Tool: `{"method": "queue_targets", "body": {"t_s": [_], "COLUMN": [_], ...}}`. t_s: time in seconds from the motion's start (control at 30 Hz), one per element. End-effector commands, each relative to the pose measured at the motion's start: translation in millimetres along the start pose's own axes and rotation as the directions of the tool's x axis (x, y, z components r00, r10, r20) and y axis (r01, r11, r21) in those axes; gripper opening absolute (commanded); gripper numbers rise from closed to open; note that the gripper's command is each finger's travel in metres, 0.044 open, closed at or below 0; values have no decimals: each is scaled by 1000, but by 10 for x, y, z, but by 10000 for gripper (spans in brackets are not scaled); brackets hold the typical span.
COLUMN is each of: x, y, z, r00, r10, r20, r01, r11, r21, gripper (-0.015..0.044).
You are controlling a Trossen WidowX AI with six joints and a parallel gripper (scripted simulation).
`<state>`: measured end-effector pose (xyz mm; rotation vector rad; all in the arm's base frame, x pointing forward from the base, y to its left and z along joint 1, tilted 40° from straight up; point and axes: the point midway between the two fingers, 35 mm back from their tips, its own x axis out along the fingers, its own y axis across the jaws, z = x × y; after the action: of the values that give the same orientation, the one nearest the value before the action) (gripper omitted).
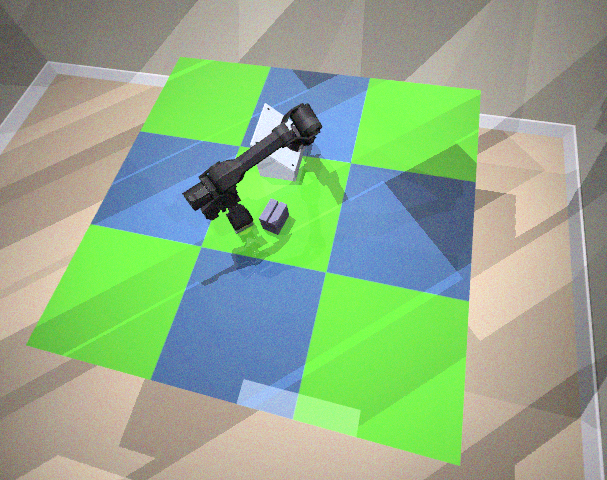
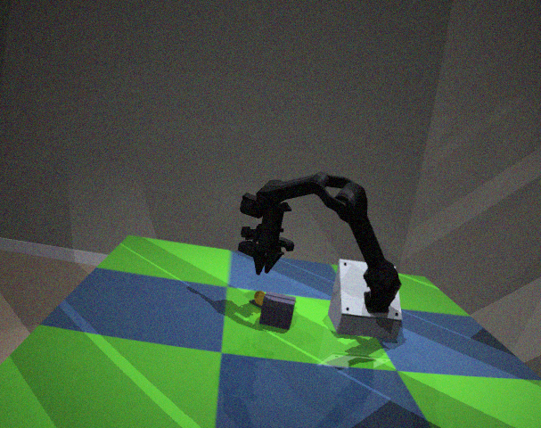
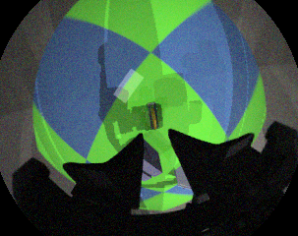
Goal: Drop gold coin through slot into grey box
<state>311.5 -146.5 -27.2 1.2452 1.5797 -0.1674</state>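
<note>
Wrist view puts the gold coin (image 3: pixel 151 116) a little ahead of my fingertips, seen edge-on as a thin upright sliver seated in its dark-green holder (image 3: pixel 152 108), with the checkered counter (image 3: pixel 77 92) spread out beneath. My fingers stand partly apart with nothing between them; the gap shows the coin in its holder, the grey box and the green and blue squares below.

From the exterior view I hang well above the work, my fingers pointing straight down over the spot just beside the grey box (image 2: pixel 277 309). The coin (image 2: pixel 259 297) peeks out from behind the box's far corner, close against it, and it has not left the holder. In the top view the box (image 1: pixel 273 215) sits near my wrist, its lid slot showing as a dark line; the coin itself is hidden under me there.

So, as I judge it, nothing of the task proper is done. The coin is unlifted and the box has received nothing. I am lined up roughly above the coin, which looks like the approach. Left to do: descend, clamp the coin by its flat faces, lift it clear of the holder, carry it over the slot, align its edge with that narrow line, and release.
</note>
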Motion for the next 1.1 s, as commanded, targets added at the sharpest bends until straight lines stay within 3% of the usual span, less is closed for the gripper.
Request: {"method": "queue_targets", "body": {"t_s": [0.0, 1.07], "x": [224, 721], "y": [-22, -41], "z": [-49, -61], "r00": [1000, 1000], "r10": [-1, 0], "r20": [-24, -25], "r01": [1, 0], "r11": [1000, 1000], "r21": [8, 7], "gripper": [161, 161]}}
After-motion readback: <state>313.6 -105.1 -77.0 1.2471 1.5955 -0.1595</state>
